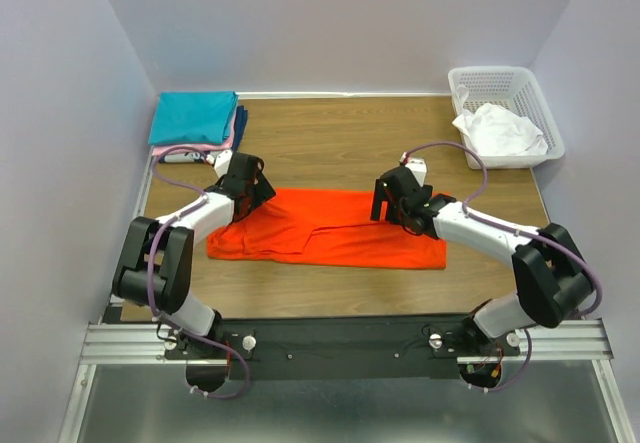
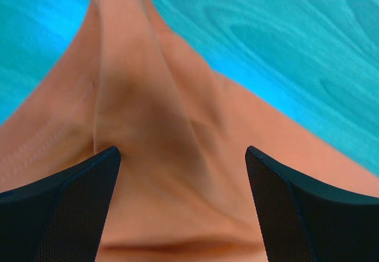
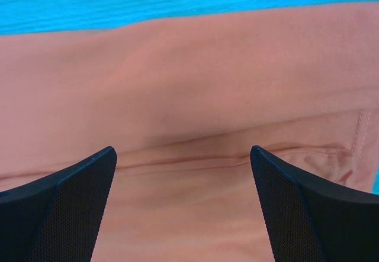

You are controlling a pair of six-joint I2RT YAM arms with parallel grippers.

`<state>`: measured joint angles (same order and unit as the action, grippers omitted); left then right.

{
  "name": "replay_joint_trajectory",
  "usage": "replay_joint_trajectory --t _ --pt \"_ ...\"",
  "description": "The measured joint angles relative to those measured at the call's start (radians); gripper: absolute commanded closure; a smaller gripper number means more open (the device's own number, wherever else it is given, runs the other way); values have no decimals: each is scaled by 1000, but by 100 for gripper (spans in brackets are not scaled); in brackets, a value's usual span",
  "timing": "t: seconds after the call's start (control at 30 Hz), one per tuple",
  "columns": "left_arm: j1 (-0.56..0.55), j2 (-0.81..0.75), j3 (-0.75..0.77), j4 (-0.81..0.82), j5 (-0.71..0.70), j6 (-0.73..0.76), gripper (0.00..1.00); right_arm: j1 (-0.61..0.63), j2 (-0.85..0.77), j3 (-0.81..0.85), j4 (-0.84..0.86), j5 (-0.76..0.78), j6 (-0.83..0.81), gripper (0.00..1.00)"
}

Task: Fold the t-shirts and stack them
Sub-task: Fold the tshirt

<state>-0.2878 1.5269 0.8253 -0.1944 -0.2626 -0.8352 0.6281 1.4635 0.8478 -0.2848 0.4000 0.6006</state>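
A bright orange-red t-shirt [image 1: 330, 228] lies flat in a long band across the middle of the table, creased along its length. My left gripper [image 1: 262, 185] hovers over its upper left end, open, with wrinkled cloth [image 2: 154, 126] below the spread fingers [image 2: 71, 197] and nothing between them. Over the shirt's upper right edge my right gripper [image 1: 385, 198] is also open, with a fold line of the shirt [image 3: 189, 84] running between its fingers [image 3: 296, 203]. A folded teal t-shirt [image 1: 193, 116] tops a stack at the back left, with pink [image 1: 232, 141] and navy [image 1: 241, 123] edges under it.
A white lattice basket [image 1: 530, 88] stands at the back right with a crumpled white t-shirt [image 1: 500, 130] in it. Grey walls close in the table on three sides. Bare wood [image 1: 340, 143] shows between the stack and the basket.
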Motion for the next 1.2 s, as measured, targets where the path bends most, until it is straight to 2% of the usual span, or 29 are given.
replay_joint_trajectory --t 0.3,0.57,0.8,1.07,1.2 --pt "95 208 151 94 53 50 6 -32 101 0 -2 -13 -9 0" --pt "143 288 239 126 105 74 8 -56 124 34 -5 -13 -32 0" --pt "94 402 394 103 127 94 8 -69 156 106 -1 -16 -56 0" --pt "10 594 688 14 144 111 8 -126 285 159 0 -51 -68 0" --pt "-20 703 868 -47 150 114 7 -129 259 116 33 -77 -47 0"
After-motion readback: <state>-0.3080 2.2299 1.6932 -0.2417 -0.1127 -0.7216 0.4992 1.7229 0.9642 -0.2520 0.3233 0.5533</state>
